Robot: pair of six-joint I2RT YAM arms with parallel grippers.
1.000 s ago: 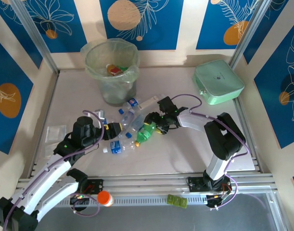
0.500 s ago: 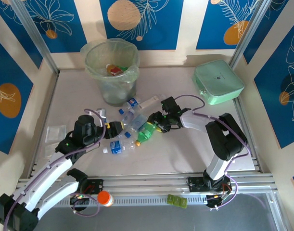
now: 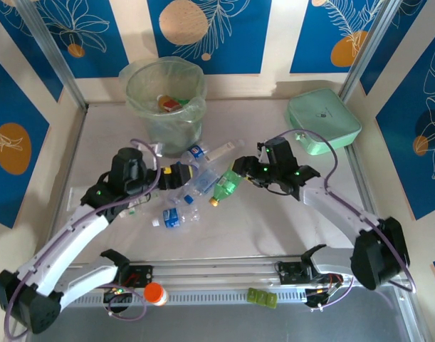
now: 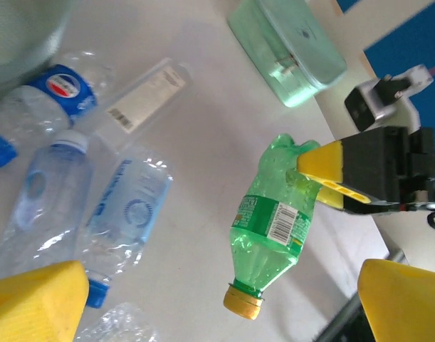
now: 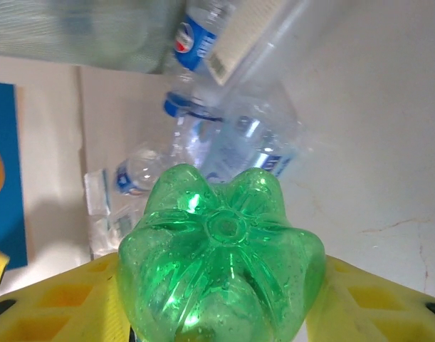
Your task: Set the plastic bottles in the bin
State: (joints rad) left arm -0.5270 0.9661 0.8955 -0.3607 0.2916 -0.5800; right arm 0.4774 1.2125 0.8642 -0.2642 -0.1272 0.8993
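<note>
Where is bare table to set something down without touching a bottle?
Free: the far strip between the bin and the mint-green case, and the near strip between the bottle pile and the front rail. Crowded: just in front of the bin, where that pile lies.

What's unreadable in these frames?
- Top external: lower contents of the bin, blurred by its translucent wall and liner.
- Right wrist: pads of the right pincer, hidden behind the green bottle.
- Left wrist: left pincer, all but its fingertips cut off by the bottom edge.
- Top external: count of clear bottles, overlapping.
</note>
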